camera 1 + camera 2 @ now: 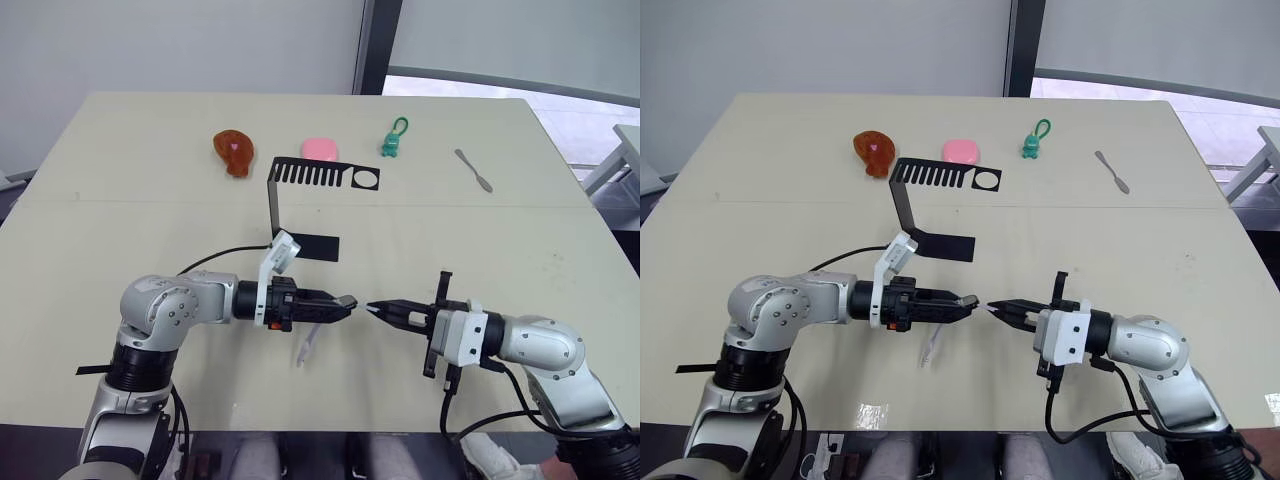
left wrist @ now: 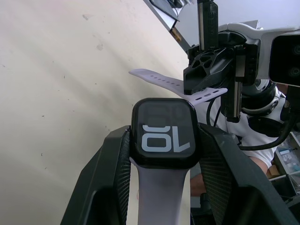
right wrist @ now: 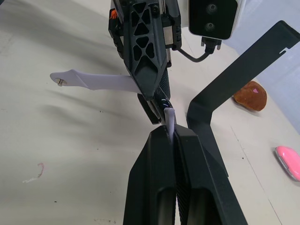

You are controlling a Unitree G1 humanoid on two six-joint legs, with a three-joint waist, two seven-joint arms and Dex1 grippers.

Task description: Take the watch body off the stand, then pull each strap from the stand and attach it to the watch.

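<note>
Left wrist view gives us the best seat: our left gripper [image 2: 161,154] is clamped on the watch body [image 2: 164,132], digits on its dark screen facing the camera, and one lavender strap [image 2: 161,197] already hangs from its near edge. Across the gap, our right gripper [image 3: 172,133] has its fingers pinched tight on the second strap [image 2: 176,86], the one with the row of holes, its free tail reaching out toward the tabletop side.

From the head camera we see both grippers meeting tip to tip over the table [image 1: 120,210], in front of the stand [image 1: 300,205], which stands bare, comb slots and ring hole unoccupied. The attached strap dangles below the left gripper, just above the table.

So we judge we're on the last step: mating the second strap to the watch body. The strap end sits right at the case edge; whether it's seated, we can't tell. Next we need a straight, level slide into the slot, left gripper holding firm.
</note>
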